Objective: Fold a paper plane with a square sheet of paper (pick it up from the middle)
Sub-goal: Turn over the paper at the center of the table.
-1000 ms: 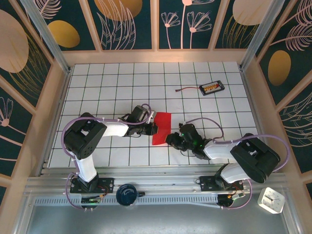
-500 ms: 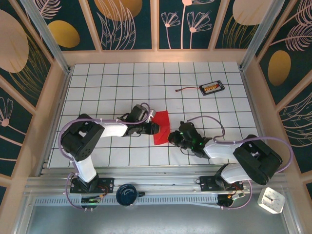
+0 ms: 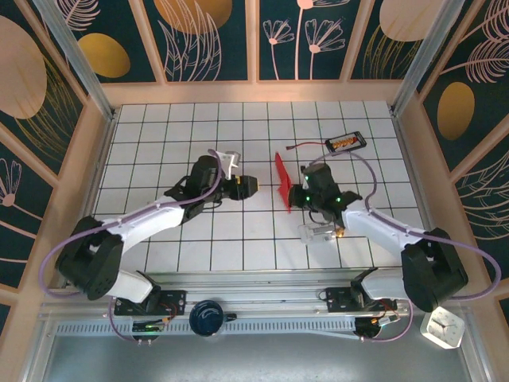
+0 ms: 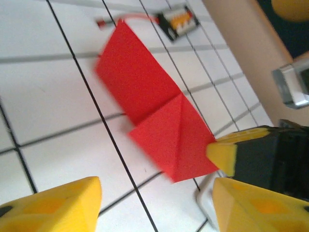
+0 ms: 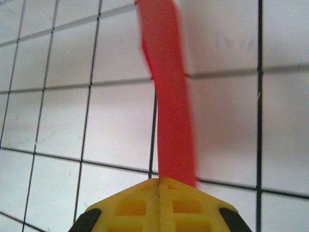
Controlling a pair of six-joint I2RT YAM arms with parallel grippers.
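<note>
Red paper [image 3: 281,177], top view: the folded sheet is held up on edge over the middle of the white grid table [image 3: 159,143], a little toward its right edge, gripped at its near lower corner.
Right gripper [image 3: 293,191], top view: clamped on that corner, its arm reaching in from the table's near right corner.
Left gripper [image 3: 248,187], top view: faces the sheet from the left, apart from it, with its yellow fingers parted and nothing between them.
Black tray [image 3: 346,143], top view: lies with its red cable near the table's far right corner, close to the right arm.
Clear plastic piece [image 3: 318,231], top view: is part of the right arm's wrist, toward the near edge.
Red paper [image 4: 154,111], left wrist view: two red panels meet at a crease, the lower one crossed by a diagonal fold; its edges are blurred.
Left fingers [image 4: 63,208], left wrist view: two yellow pads stand wide apart at the bottom corners, the sheet beyond them.
Right fingertip [image 4: 224,153], left wrist view: a yellow tip touches the sheet's lower right corner.
Black tray [image 4: 176,19], left wrist view: sits past the sheet's far point.
Red paper [image 5: 166,96], right wrist view: a narrow, slightly bowed strip seen edge-on rises from the pressed-together yellow fingers [image 5: 130,208] against the grid tiles.
</note>
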